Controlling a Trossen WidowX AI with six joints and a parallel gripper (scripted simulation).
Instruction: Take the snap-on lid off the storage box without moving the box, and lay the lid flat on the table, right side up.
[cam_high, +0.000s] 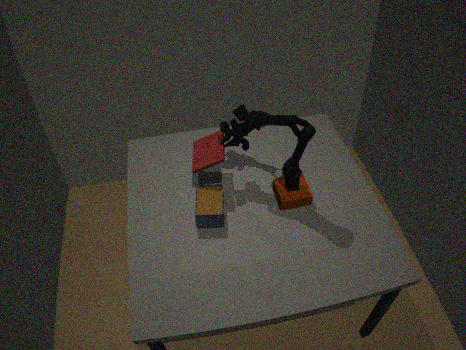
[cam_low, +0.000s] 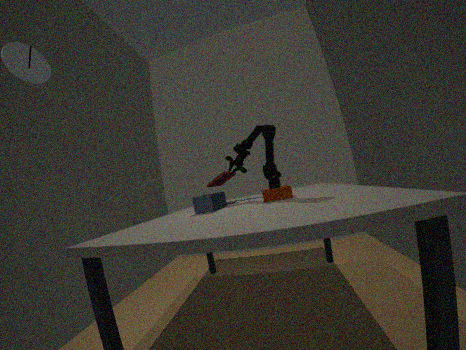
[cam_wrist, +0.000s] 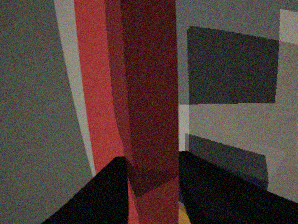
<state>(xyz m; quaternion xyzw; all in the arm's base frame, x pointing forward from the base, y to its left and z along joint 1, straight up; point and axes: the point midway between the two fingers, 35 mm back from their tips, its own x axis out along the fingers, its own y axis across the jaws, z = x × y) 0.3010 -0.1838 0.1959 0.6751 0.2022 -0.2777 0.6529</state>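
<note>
White table (cam_high: 260, 270) (cam_low: 280, 220), one tilted red lid (cam_high: 208, 152) (cam_low: 220, 179) (cam_wrist: 152, 100) (held aloft), one box (cam_high: 210, 221) (cam_low: 209, 202).

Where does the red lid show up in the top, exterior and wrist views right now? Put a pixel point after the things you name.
Top: left of center, the red lid (cam_high: 208, 151) (cam_low: 221, 178) (cam_wrist: 152, 90), tilted, at the gripper (cam_high: 231, 143) (cam_low: 237, 171) (cam_wrist: 150, 164).
Exterior: near center, above the blue box (cam_high: 210, 220) (cam_low: 210, 202).
Wrist: upright band through the middle, between the fingers.
Shared landmark: the gripper.

top looks steeply down, exterior from low afar (both share the table (cam_high: 280, 260) (cam_low: 240, 225)), wrist close.
</note>
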